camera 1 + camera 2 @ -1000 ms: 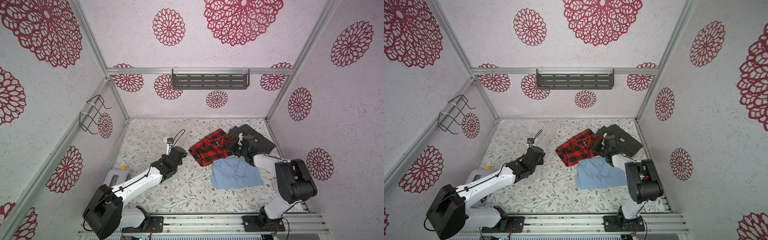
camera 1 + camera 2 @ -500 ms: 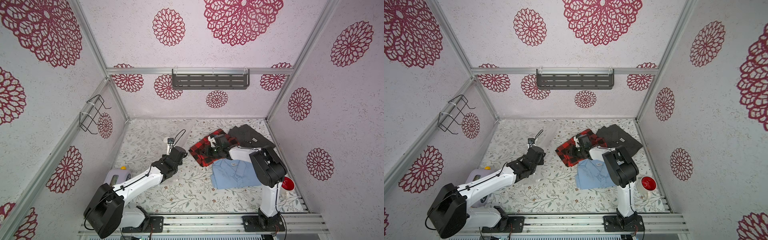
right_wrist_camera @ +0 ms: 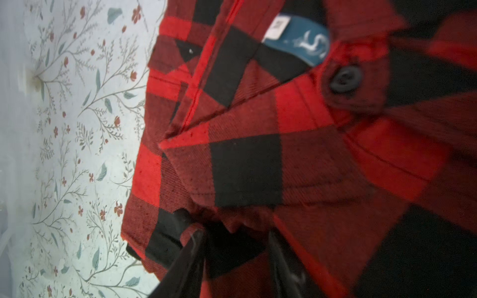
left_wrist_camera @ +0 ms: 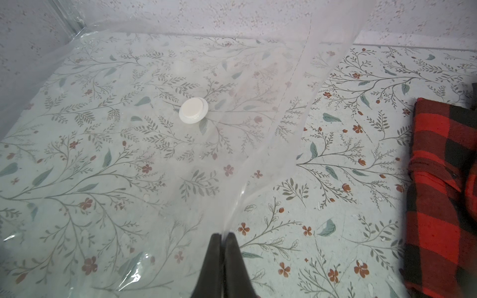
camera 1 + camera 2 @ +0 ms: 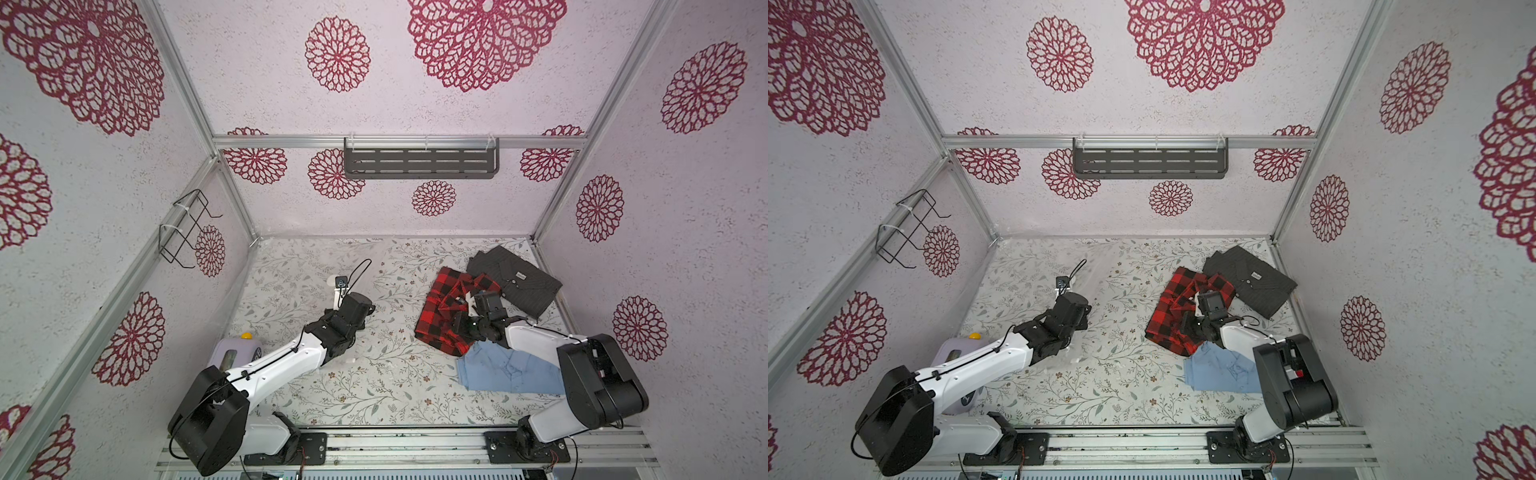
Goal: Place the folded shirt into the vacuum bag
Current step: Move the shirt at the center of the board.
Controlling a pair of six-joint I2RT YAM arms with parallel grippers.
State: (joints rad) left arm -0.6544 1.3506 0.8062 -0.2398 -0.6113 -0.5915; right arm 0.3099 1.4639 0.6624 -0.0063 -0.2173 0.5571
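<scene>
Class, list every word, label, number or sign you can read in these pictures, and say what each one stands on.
"S" (perhaps; a white curly mark, blurred): on the teal neck label of the red plaid shirt.
Unreadable, too small: print on the white tag beside it.
Unreadable, too small: the collar label of the dark grey shirt.
No other readable text.

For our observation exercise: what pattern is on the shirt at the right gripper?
The shirt is red-and-black check, clearest in the right wrist view.

The vacuum bag [image 4: 103,129] lies left on the table [image 5: 374,395]; folded shirts [image 5: 440,320] right.
</scene>
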